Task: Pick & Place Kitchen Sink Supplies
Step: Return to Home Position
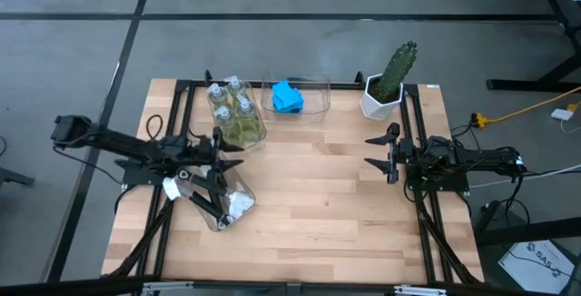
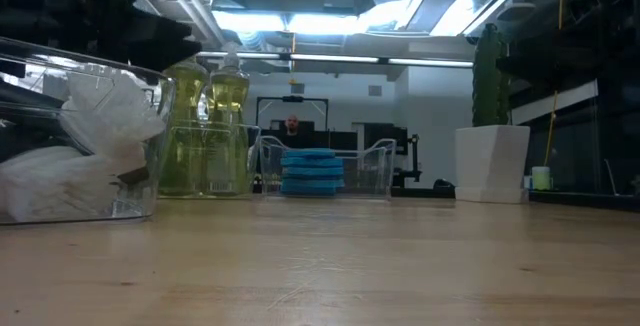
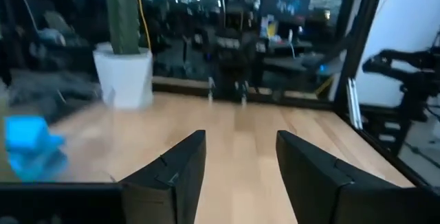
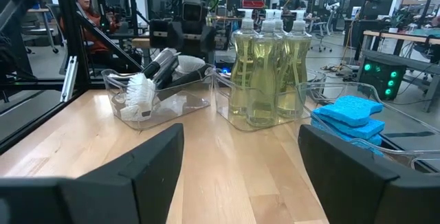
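Several clear pump bottles of yellow-green soap (image 1: 234, 110) stand in a clear bin at the far left. Blue sponges (image 1: 289, 96) lie stacked in a second clear bin beside them. White-headed dish brushes (image 4: 141, 90) lie in a third bin (image 1: 221, 201) nearer the front. My left gripper (image 1: 238, 151) hovers level between the soap bin and the brush bin, open, with nothing between its fingers (image 3: 240, 138). My right gripper (image 1: 370, 151) waits open at the table's right side, pointing left at the bins (image 4: 240, 131).
A green cactus in a white pot (image 1: 388, 83) stands at the far right corner. Bare wooden tabletop (image 1: 318, 196) lies between the two arms and toward the near edge. A black frame (image 1: 182, 87) runs along the table's left, far and right sides.
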